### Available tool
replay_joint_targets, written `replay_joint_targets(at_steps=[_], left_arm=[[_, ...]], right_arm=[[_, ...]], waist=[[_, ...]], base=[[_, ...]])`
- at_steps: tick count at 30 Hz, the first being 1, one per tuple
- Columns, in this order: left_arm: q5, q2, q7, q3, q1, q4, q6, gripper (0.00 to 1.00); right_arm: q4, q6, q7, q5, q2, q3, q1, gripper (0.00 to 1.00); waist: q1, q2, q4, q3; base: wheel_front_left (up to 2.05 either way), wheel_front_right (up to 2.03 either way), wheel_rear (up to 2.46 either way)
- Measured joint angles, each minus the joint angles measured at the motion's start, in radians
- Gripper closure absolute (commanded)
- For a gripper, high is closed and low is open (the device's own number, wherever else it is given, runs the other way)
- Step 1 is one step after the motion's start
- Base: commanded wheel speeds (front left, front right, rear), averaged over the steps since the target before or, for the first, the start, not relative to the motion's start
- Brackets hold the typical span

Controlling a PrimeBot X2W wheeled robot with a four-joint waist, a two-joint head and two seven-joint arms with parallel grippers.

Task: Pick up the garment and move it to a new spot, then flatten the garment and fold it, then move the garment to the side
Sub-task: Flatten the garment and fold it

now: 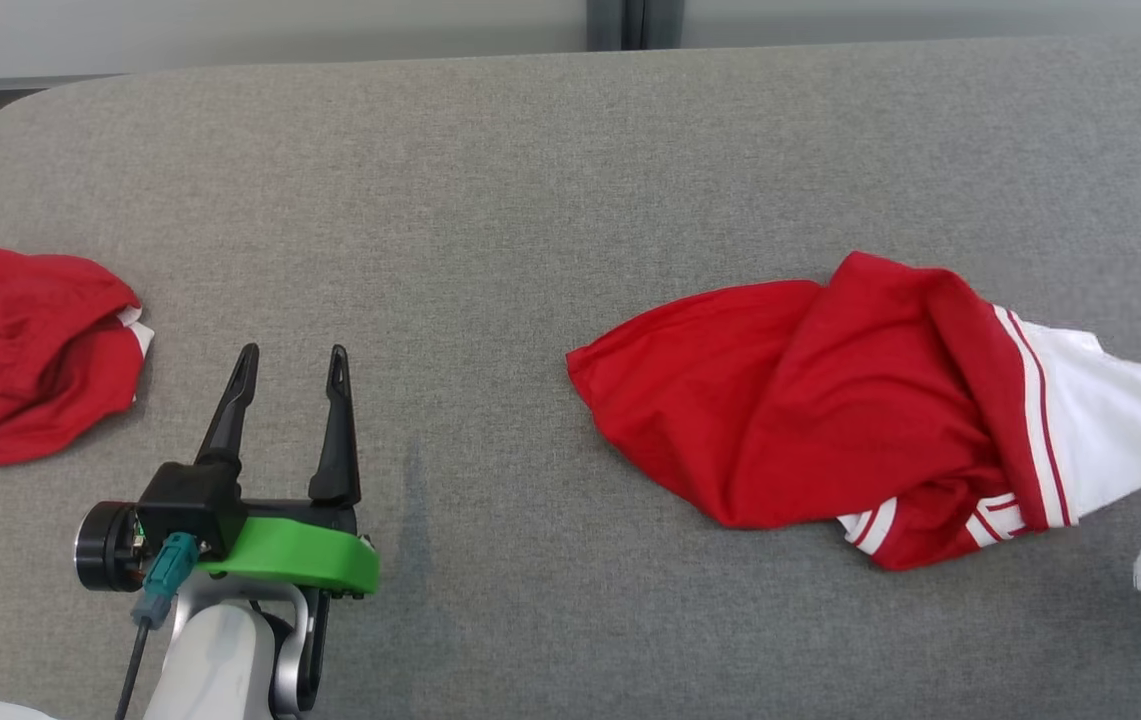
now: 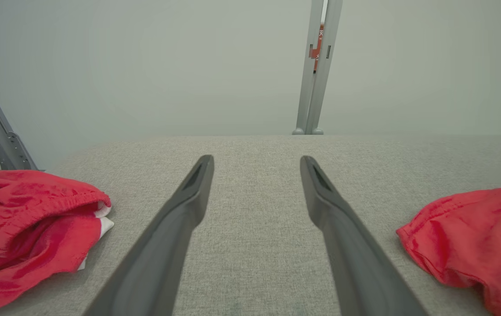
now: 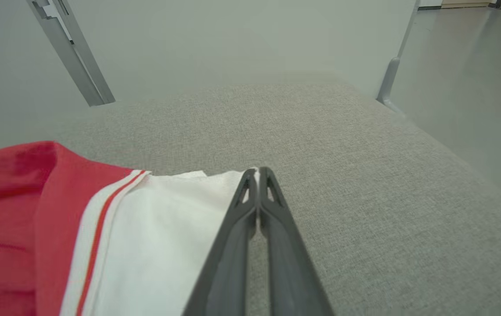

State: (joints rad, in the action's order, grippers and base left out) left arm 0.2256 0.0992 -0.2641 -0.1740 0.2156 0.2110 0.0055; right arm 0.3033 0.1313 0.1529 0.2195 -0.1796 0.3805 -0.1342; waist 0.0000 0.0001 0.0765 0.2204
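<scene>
A red garment (image 1: 810, 400) with a white panel and red-and-white stripes lies crumpled on the right of the grey fabric table (image 1: 490, 180). Its white corner is drawn out to a point toward the right edge of the head view. In the right wrist view my right gripper (image 3: 257, 171) is shut, its tips pinching that white corner of the garment (image 3: 153, 228). My left gripper (image 1: 293, 352) hovers open over bare table at the lower left, nothing between its fingers (image 2: 189, 206). The garment's red end (image 2: 474, 237) lies to its right, apart from it.
A second crumpled red garment (image 1: 20, 350) sits at the table's left edge, left of my left gripper, also seen as a red heap (image 2: 26, 219) in the left wrist view. Grey wall and metal posts (image 2: 316, 66) stand behind the table. The table's right edge (image 3: 430, 140) drops to the floor.
</scene>
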Motion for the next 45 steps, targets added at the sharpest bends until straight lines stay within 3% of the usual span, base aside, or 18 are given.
replay_joint_targets(at_steps=[1, 2, 8, 15, 21, 40, 45], left_arm=[[-0.001, 0.000, 0.000, 0.000, 0.000, 0.000, -0.001, 0.00], [-0.001, 0.000, 0.000, 0.001, 0.000, 0.000, -0.001, 0.00], [-0.004, 0.000, 0.000, 0.009, -0.001, -0.001, -0.001, 0.00], [-0.008, 0.007, 0.000, 0.018, -0.018, 0.000, 0.004, 0.00], [-0.008, 0.011, 0.000, 0.023, -0.036, 0.004, 0.007, 0.00], [-0.002, 0.020, 0.000, 0.007, -0.059, 0.009, 0.016, 0.00], [-0.014, 0.012, 0.016, -0.055, 0.038, 0.000, -0.025, 0.00]], right_arm=[[0.017, 0.000, 0.011, -0.003, 0.001, 0.011, -0.003, 0.55], [0.026, 0.000, 0.020, -0.007, 0.002, 0.020, -0.008, 0.00], [-0.050, 0.000, 0.091, -0.053, 0.002, 0.003, -0.034, 0.00], [-0.224, 0.000, 0.095, -0.072, 0.034, -0.178, 0.019, 0.00], [-0.309, 0.000, 0.048, -0.061, 0.070, -0.271, 0.106, 0.00], [-0.366, 0.000, -0.011, -0.054, 0.076, -0.309, 0.155, 0.00], [-0.384, 0.000, -0.017, -0.050, 0.070, -0.309, 0.151, 0.00]], waist=[[0.0000, 0.0000, 0.000, 0.000], [0.0000, 0.0000, 0.000, 0.000], [0.0000, 0.0000, -0.005, -0.001], [0.0000, 0.0000, -0.007, -0.025], [0.0000, -0.0001, -0.006, -0.055], [0.0000, 0.0000, -0.002, -0.073], [0.0000, 0.0000, 0.002, -0.045]], base=[[0.00, 0.00, 0.00], [0.00, 0.00, 0.00], [0.00, 0.00, 0.00], [0.00, 0.00, 0.00], [0.00, 0.00, 0.00], [0.00, 0.00, 0.00], [0.00, 0.00, 0.00]])
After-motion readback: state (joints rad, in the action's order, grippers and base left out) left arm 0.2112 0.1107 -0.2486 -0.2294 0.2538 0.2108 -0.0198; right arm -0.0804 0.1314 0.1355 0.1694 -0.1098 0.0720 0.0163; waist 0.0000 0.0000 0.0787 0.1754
